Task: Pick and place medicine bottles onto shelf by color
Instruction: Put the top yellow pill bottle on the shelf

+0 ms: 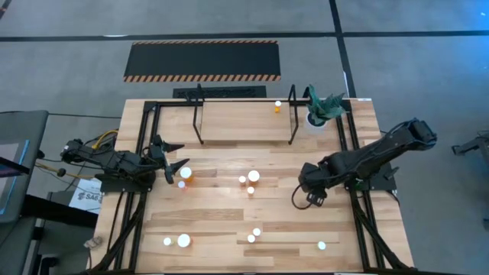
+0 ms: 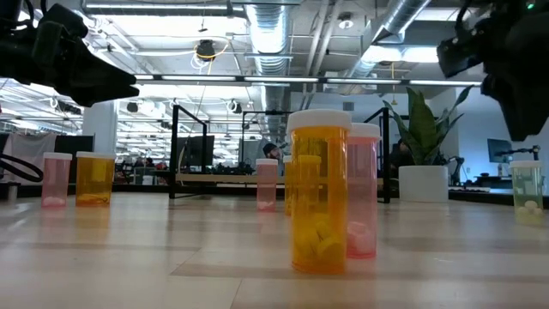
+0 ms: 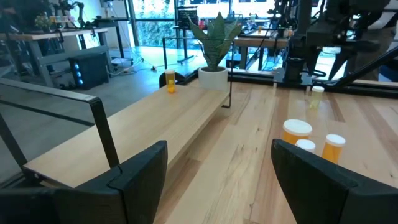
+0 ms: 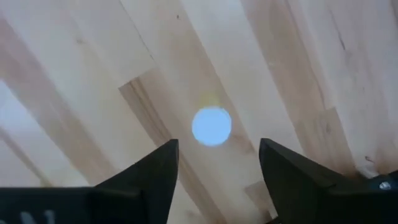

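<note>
On a light wooden plank table (image 1: 229,214), seen from above, we find two dark robot arms and a scatter of small cylindrical medicine bottles with round white caps. At the far edge stands the shelf (image 1: 244,121), a light wooden board in a thin black metal rod frame. One small orange bottle (image 1: 277,106) already stands on it toward its right end, just beside a white pot with a green plant (image 1: 318,116).

The left gripper (image 1: 174,162) sits at the table's left side with its two dark fingers spread apart, holding nothing. Just beside it we see a large orange bottle (image 1: 186,173) and a smaller one (image 1: 181,184). From the left wrist camera, the fingers (image 3: 134,177) frame the shelf board and bare table.

The right gripper (image 1: 306,200) hangs right of the table's middle, pointing down. Its wrist camera shows its fingers (image 4: 152,174) apart above a single white cap (image 4: 211,126) on the planks; we cannot tell that bottle's body colour.

Three bottles (image 1: 249,180) cluster at the table's middle. Near the front edge we see two (image 1: 177,241) at the left, two (image 1: 254,234) at the centre and one pale bottle (image 1: 322,246) at the right.

At table height, a tall orange bottle (image 2: 319,191) stands closest, a pinkish one (image 2: 362,193) touching or just behind it.
</note>
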{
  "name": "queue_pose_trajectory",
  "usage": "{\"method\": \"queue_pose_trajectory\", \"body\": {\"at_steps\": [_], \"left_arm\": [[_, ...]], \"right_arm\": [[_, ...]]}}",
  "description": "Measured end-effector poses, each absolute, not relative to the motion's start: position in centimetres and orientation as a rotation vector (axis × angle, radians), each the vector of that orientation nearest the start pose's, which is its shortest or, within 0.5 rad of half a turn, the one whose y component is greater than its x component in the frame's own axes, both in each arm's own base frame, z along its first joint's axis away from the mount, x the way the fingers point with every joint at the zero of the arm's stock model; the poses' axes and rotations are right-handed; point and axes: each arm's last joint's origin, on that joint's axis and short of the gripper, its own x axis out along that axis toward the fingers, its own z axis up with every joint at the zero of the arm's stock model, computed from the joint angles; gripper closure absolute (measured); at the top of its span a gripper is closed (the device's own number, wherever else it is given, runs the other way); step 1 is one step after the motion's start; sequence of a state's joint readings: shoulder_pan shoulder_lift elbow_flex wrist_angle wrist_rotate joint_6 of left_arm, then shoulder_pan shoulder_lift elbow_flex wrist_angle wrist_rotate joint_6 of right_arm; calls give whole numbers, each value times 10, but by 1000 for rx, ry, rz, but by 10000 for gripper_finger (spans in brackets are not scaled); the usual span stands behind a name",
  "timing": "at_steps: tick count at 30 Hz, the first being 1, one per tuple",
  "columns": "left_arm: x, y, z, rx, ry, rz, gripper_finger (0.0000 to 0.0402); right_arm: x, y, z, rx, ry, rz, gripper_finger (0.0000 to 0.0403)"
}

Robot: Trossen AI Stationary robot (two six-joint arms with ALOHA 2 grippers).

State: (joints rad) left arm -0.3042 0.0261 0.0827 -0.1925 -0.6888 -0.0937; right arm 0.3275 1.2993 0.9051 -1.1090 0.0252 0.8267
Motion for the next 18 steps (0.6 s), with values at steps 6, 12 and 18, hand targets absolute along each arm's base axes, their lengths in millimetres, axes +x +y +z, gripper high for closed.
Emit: {"method": "queue_pose_trajectory", "body": {"at_steps": [6,12,18], "left_arm": [[88,-8,172,-27,102,389,129],[88,-8,172,-27,102,389,129],[88,-8,172,-27,102,389,129]], "right_arm": [[201,64,215,378,1484,-373,154],[204,60,212,353,1489,-363,154],[201,57,194,410,1476,-316,154]]}}
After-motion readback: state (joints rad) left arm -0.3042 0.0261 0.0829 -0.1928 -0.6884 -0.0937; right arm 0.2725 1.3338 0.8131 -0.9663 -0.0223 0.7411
